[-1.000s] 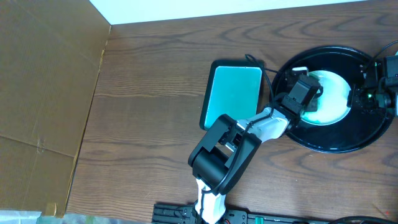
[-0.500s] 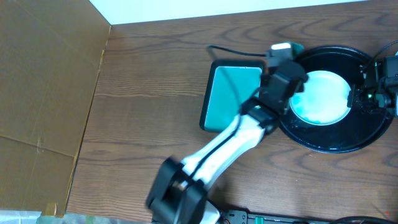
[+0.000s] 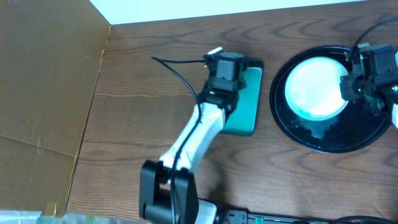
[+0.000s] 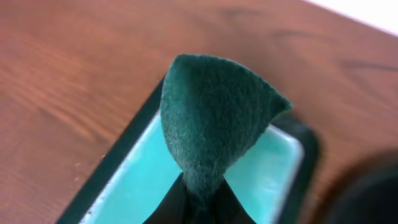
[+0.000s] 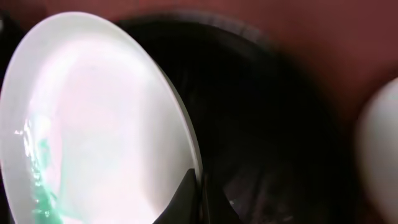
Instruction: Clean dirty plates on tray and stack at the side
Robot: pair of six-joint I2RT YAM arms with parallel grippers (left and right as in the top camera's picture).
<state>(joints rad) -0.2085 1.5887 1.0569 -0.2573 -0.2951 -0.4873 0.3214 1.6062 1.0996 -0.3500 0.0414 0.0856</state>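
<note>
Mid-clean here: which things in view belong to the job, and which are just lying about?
In the job:
plate, gripped by the right hand
tray
green scouring pad, in the left hand
teal dish, under the pad

Lying about:
cardboard sheet, at the table's left

Tips of left claw (image 4: 198,198) behind green pad (image 4: 211,118); plate (image 5: 93,124) blurred, cut by frame edges.

My left gripper (image 4: 198,202) carries the pad (image 4: 214,124) off the plate (image 3: 311,87) to the dish (image 3: 249,109) at nine o'clock; my right gripper (image 5: 198,196) clamps the plate's three-o'clock rim.
</note>
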